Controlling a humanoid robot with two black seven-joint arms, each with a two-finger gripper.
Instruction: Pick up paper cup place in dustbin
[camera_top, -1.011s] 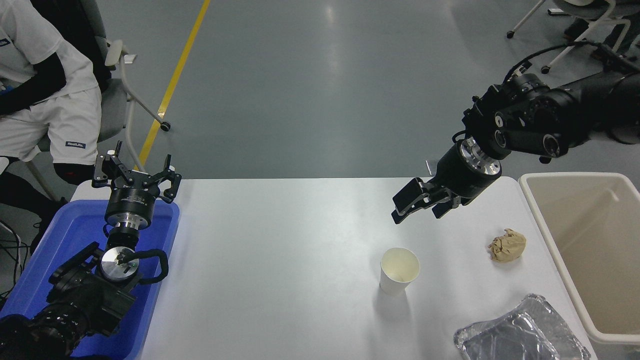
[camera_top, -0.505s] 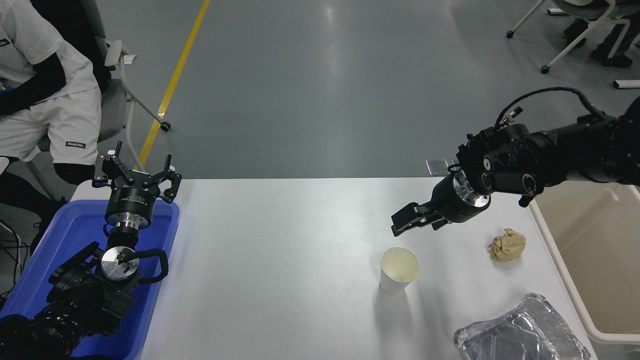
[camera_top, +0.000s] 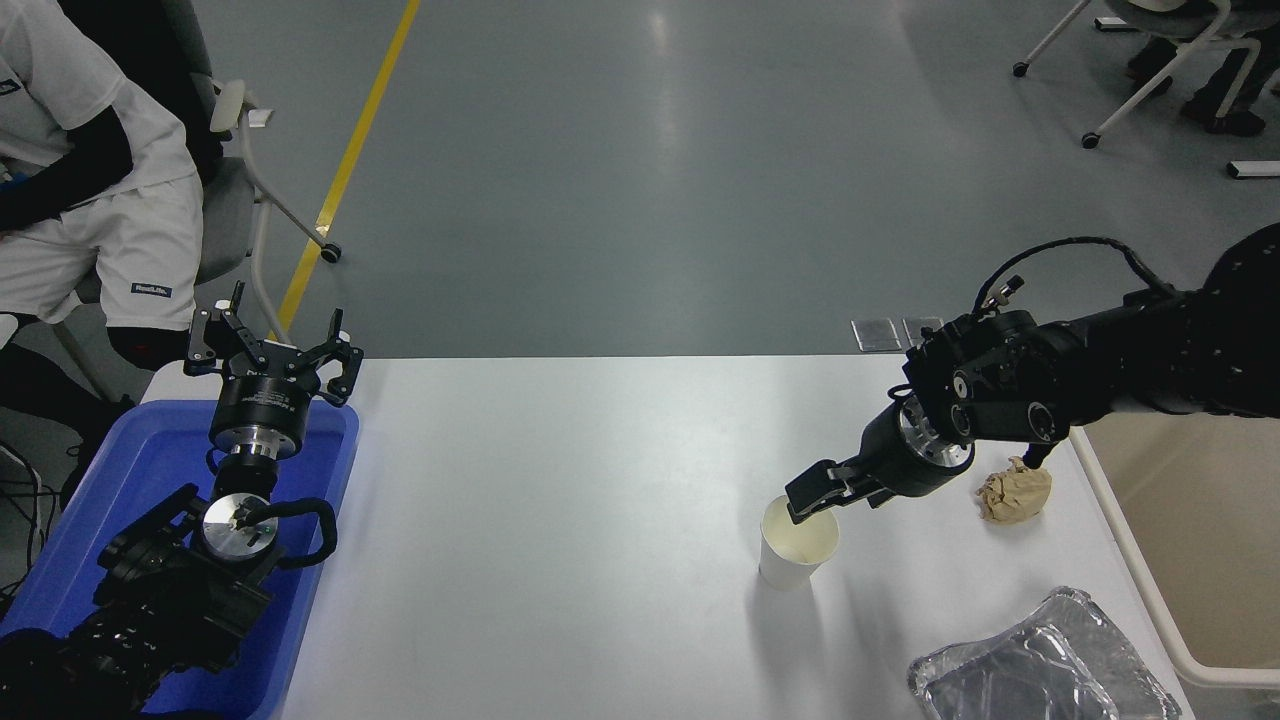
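at the far rim of the paper cup (camera_top: 797, 541) sits my right gripper (camera_top: 812, 496), its fingertips over the cup's mouth; from this angle the fingers overlap each other and i cannot tell how far apart they are, nor whether they touch the rim. the cup stands upright on the white table (camera_top: 560, 500), right of the middle, its cream inside showing. my forearm hides part of the crumpled tan paper ball (camera_top: 1016, 495), which lies just right of the gripper's wrist, near the table's right edge. the dustbin (camera_top: 1150, 590) is mostly cut off by the picture's right edge, and my arm covers its far end; only a stretch of its rounded rim and some cream inside wall show. the silvery plastic bag (camera_top: 1040, 665) is clipped by the bottom edge. my left gripper (camera_top: 272, 352) is parked at the lower left above the blue tray (camera_top: 150, 470), fingers spread wide, and that arm hides much of the tray's floor. a seated person (camera_top: 90, 180) at the top left is cut off by the frame. counted: one cup, one paper ball, one plastic bag, one blue tray, one bin.
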